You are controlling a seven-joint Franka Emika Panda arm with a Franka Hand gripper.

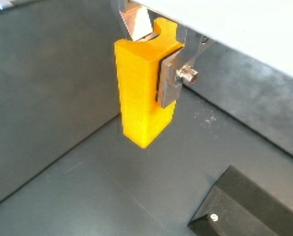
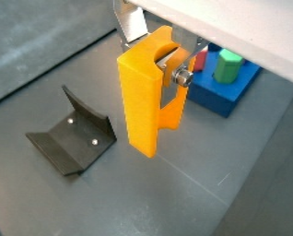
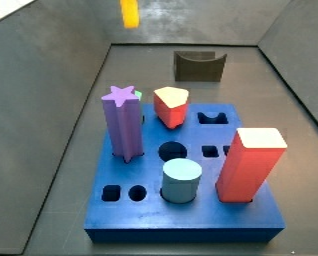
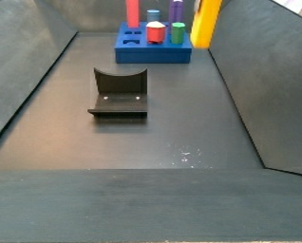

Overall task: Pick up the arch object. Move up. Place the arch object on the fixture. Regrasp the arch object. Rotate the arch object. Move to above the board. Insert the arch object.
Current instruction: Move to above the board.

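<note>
**Wrist views: yellow block hangs in the pincer, clear of the counter**

Both wrist views show the pincer (image 1: 161, 63) pinching the arch object (image 1: 146, 92) near its upper end, so the block hangs upright in the air. It looks rigid, light and smooth-faced, likely slippery under flat pads. Gripping across the flat sides near the middle would resist swinging. The fixture (image 2: 73, 138) sits below, apart; the board (image 2: 227, 83) lies beyond.

I work in a lab test cell: a bare dark grey floor (image 4: 166, 133) boxed in by plain sloping walls (image 4: 27, 66), with only the bolted fixture (image 4: 118, 92), the blue board (image 3: 189, 180) of coloured pegs, and my gripper (image 1: 161, 69) raised above the floor.
</note>
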